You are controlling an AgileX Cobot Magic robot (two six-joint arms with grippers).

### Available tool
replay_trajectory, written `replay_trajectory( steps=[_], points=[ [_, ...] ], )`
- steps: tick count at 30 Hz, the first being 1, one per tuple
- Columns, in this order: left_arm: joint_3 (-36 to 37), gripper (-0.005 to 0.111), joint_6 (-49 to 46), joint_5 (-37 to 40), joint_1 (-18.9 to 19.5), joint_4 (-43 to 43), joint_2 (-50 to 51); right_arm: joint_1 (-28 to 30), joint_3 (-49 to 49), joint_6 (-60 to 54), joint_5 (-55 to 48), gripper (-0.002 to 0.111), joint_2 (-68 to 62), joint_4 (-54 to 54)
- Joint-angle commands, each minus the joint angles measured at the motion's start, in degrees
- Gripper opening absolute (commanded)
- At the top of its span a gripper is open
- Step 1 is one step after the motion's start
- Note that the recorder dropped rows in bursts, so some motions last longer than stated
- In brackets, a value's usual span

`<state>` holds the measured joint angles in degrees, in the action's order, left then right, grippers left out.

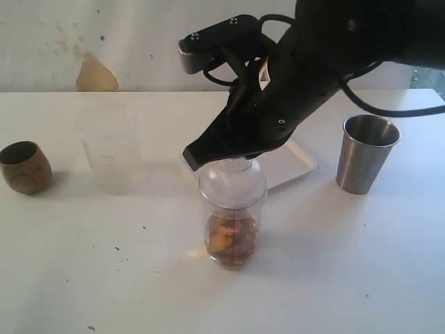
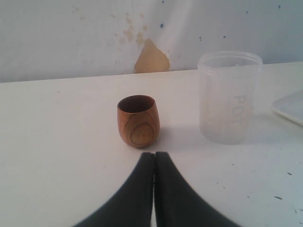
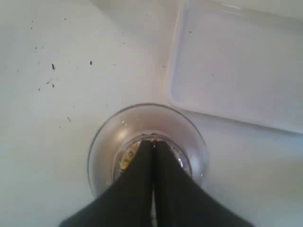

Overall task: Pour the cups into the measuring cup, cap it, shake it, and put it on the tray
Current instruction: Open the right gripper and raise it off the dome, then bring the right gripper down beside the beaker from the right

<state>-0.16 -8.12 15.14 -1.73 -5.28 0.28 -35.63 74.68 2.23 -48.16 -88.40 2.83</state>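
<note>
The measuring cup (image 1: 231, 223) stands upright mid-table with brown and yellow pieces at its bottom and a clear dome lid (image 1: 232, 182) on top. My right gripper (image 1: 229, 158) comes down from above, shut, its tips resting on the lid's crown (image 3: 109, 142) with nothing between the fingers (image 3: 153, 143). The wooden cup (image 1: 25, 167) stands upright at the far left. In the left wrist view my left gripper (image 2: 154, 154) is shut and empty, held high over the table, well away from the wooden cup (image 2: 138, 120). The steel tumbler (image 1: 366, 153) stands upright at the right. The white tray (image 1: 299, 163) lies behind the measuring cup, partly hidden by my right arm.
A frosted plastic cup (image 1: 111, 149) stands upright between the wooden cup and the measuring cup, also visible beside the wooden cup in the left wrist view (image 2: 228, 97). The tray's rim (image 3: 173, 80) runs close to the lid. Small dark specks dot the white table.
</note>
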Motion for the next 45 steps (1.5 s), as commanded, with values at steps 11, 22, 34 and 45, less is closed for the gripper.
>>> replay_trajectory(
  steps=[11, 22, 34, 45],
  points=[
    [0.2, 0.0, -0.1, -0.6, -0.1, 0.2, -0.3, 0.2, 4.5, -3.9, 0.7, 0.031, 6.6, -0.2],
    [0.2, 0.0, -0.1, -0.6, -0.1, 0.2, -0.3, 0.2, -3.9, -9.4, 12.5, 0.102, 13.2, -2.8],
    [0.2, 0.0, -0.1, -0.6, -0.1, 0.2, -0.3, -3.2, -47.5, -9.2, 57.5, 0.102, 27.2, -5.8],
    [0.2, 0.0, -0.1, -0.6, -0.1, 0.2, -0.3, -3.3, -58.2, -9.4, 70.2, 0.105, 26.8, -5.7]
  ],
)
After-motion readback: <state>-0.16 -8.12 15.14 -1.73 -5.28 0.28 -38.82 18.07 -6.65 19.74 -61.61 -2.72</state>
